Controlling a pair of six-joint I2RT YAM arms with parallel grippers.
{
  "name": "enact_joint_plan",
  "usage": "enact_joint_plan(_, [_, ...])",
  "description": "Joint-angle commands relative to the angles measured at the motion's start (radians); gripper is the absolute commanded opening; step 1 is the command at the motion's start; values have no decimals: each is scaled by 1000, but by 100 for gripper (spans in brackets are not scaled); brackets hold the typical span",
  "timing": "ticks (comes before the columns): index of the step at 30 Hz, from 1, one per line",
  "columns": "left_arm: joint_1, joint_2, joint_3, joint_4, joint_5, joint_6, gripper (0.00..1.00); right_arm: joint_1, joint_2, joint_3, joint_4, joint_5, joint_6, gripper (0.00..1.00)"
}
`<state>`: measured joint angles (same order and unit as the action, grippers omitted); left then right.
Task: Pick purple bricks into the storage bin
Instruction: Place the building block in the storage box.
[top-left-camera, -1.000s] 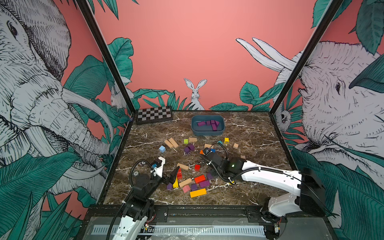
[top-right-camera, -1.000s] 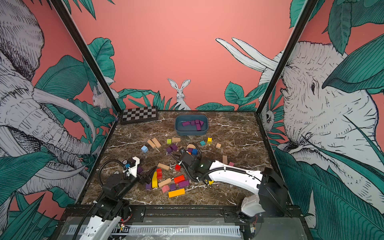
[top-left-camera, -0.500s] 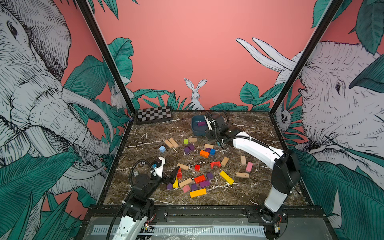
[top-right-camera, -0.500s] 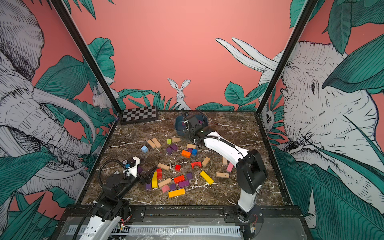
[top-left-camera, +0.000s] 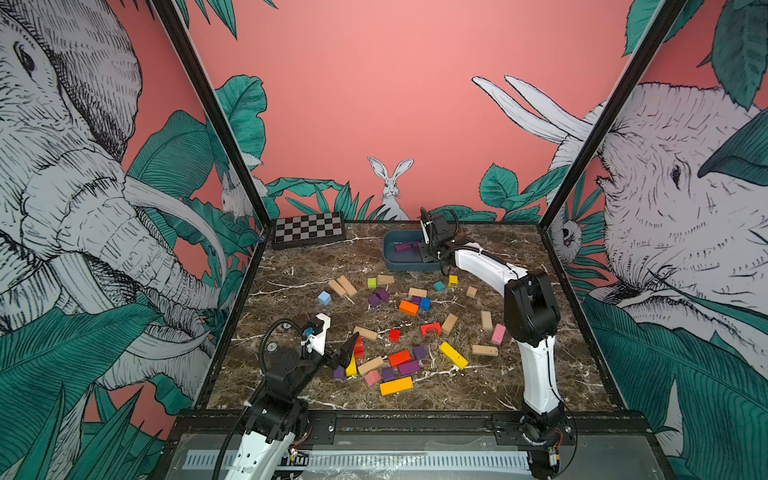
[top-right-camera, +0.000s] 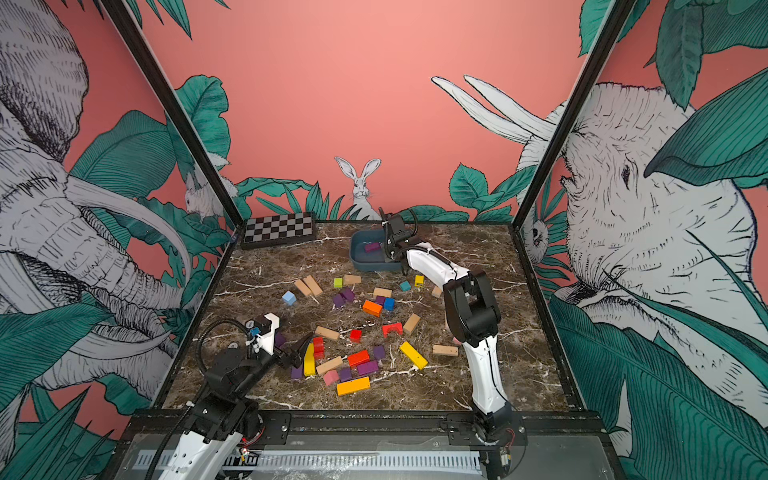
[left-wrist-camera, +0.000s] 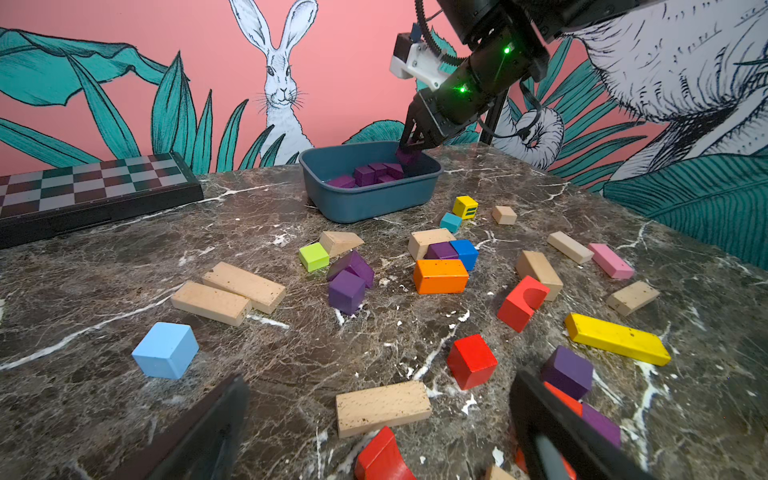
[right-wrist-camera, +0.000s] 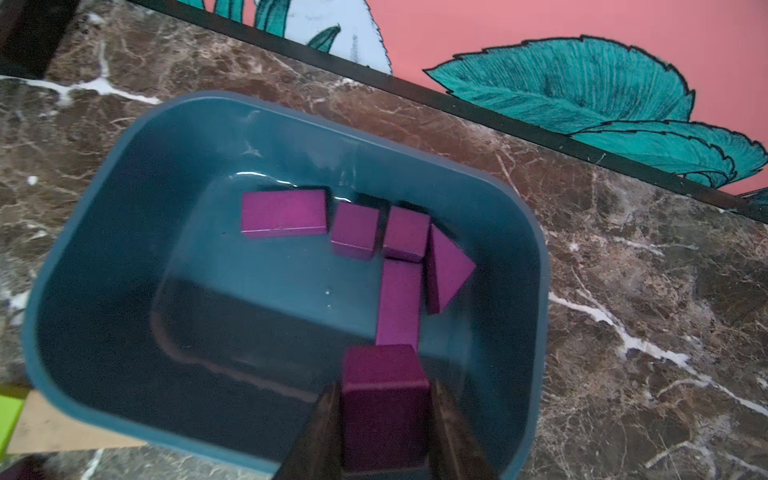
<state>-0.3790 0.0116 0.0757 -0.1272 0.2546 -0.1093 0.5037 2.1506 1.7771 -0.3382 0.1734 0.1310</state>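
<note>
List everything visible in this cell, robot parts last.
storage bin: one, dark blue-grey, back centre of table
purple bricks in bin: five, purple, on its floor
purple bricks loose: about eight, purple, scattered mid and front
plain wood blocks: about ten, tan, scattered
other coloured blocks: about fifteen; red, orange, yellow, blue, green, pink; scattered
checkerboard box: one, black-and-white, back left corner
left fingers: open, black, low over front-left blocks
right fingers: black, shut on one purple brick over the bin
</note>
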Motion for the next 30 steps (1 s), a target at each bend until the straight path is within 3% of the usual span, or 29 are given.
enact_joint_plan(1, [-2, -7, -14, 27, 12, -3, 99, 0, 32, 49, 36, -25, 5, 25])
enact_joint_plan(17, [-2, -7, -14, 28, 8, -1, 99, -17, 209, 199, 22, -40, 27, 28])
enact_joint_plan(30, [-2, -6, -14, 29, 5, 0, 99, -25, 270, 306, -5, -32, 30, 45])
